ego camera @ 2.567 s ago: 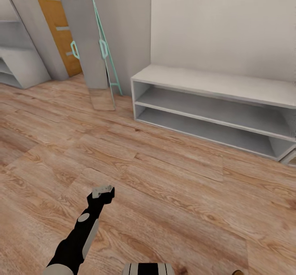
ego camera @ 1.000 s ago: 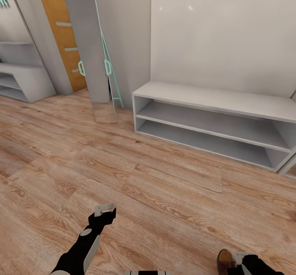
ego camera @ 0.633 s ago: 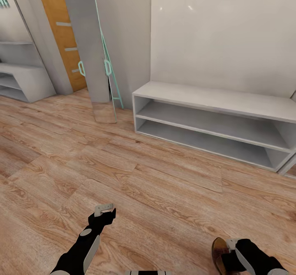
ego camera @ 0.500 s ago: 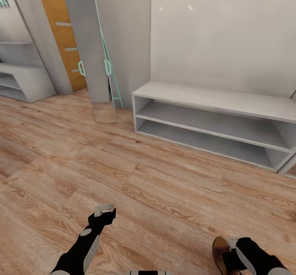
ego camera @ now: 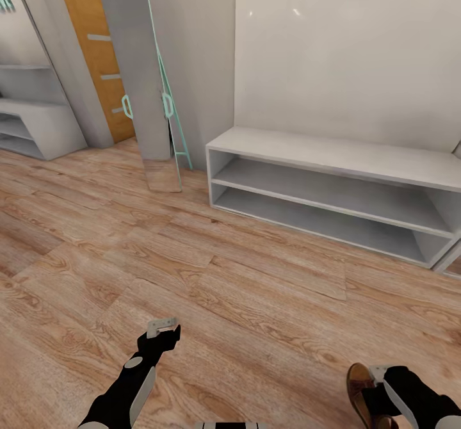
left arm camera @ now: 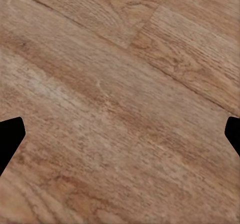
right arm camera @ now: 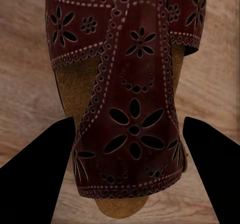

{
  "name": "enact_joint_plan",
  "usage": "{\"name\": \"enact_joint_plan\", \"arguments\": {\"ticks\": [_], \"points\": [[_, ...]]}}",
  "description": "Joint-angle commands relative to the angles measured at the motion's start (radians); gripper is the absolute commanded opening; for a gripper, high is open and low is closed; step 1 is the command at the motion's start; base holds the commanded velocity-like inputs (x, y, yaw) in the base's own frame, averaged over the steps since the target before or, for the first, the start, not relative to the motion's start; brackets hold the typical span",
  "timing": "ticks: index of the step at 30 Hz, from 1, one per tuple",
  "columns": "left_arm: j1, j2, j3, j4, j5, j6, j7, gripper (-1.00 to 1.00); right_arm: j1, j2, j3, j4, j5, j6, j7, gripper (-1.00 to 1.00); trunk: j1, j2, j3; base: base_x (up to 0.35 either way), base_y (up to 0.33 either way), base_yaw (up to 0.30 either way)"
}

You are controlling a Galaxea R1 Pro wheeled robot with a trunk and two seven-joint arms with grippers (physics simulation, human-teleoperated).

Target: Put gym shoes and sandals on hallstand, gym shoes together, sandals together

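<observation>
Dark brown sandal (right arm camera: 131, 108) with punched flower straps, right jaws clamped on it; left jaws apart

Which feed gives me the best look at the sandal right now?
The right wrist view: the sandal sits between the right tool's fingers, its dark cut-out strap in close detail. The head view catches just its brown toe end at the frame's bottom edge.

We saw the hallstand (ego camera: 333, 189) ahead on the corridor floor (ego camera: 256, 301), a mirror (ego camera: 137, 70) to its left, and a sandal (ego camera: 360, 387) near our right.
</observation>
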Motion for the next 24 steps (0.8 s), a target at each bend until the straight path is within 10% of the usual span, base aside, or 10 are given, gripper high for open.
{"name": "enact_joint_plan", "arguments": {"ticks": [1, 24], "points": [[0.0, 0.0, 0.0, 0.0, 0.0, 0.0, 0.0, 1.0, 0.0, -0.002, 0.0, -0.001, -0.002, 0.0, 0.0, -1.0, 0.0, 0.0, 0.0, 0.0, 0.0, 0.0], [0.011, -0.011, 0.011, -0.011, 0.011, -0.011, -0.006, 1.0, -0.012, -0.016, -0.012, -0.021, -0.011, -0.013, -0.001, -1.0, 0.0, 0.0, 0.0, 0.0, 0.0, 0.0]]}}
